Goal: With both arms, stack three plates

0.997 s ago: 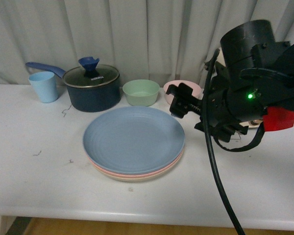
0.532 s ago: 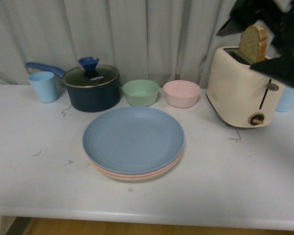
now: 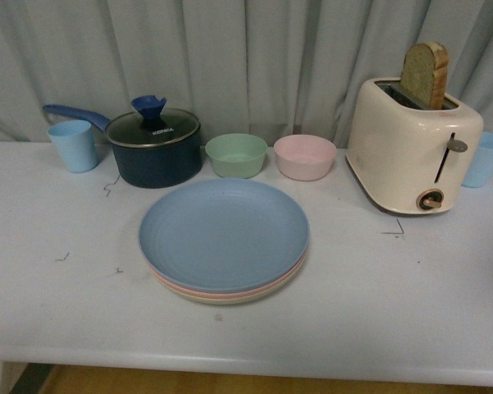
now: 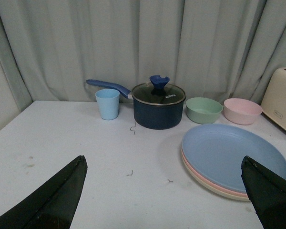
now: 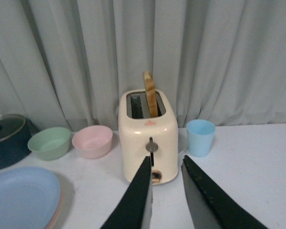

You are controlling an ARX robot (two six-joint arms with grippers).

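Plates (image 3: pixel 223 238) lie already stacked, blue over pink over beige, nearer the wide-open, empty left gripper (image 4: pixel 164 191) than the narrowly parted, empty right gripper (image 5: pixel 166 191).

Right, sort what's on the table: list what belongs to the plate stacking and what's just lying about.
Part of the job:
blue plate, on top
pink plate, middle
beige plate, bottom

Just lying about:
pot
green bowl
pink bowl
toaster with bread slice
left blue cup
right blue cup
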